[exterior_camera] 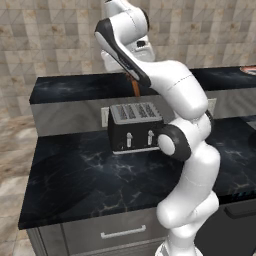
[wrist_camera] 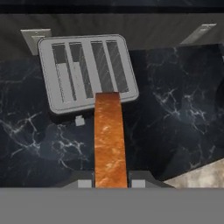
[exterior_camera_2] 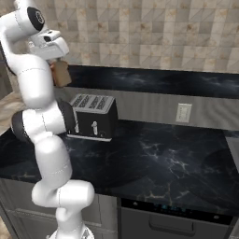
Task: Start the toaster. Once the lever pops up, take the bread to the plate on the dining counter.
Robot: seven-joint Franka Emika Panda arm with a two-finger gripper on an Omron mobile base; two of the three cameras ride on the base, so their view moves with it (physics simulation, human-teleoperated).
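Bread (wrist_camera: 108,140) out of toaster (wrist_camera: 87,72) and clamped edge-on between closed fingers (wrist_camera: 85,183), raised above it; carry to plate (exterior_camera: 248,69) on dining counter (exterior_camera: 75,87) outstanding.

A: Gripper (exterior_camera_2: 59,65) is up high at the left, well above the toaster (exterior_camera_2: 92,116), and there's the bread (exterior_camera_2: 60,73) pinched in it, hanging edge-down.

B: The slice is clear of the slots?

A: Clear, yes, up and to the left of the silver top. Toaster sits on the lower black counter (exterior_camera_2: 154,158), two pale levers showing on its front.

B: And behind it?

A: The dining counter (exterior_camera_2: 154,80), black marbled top, grey front panel with a wall outlet (exterior_camera_2: 183,112) to the right of the toaster.
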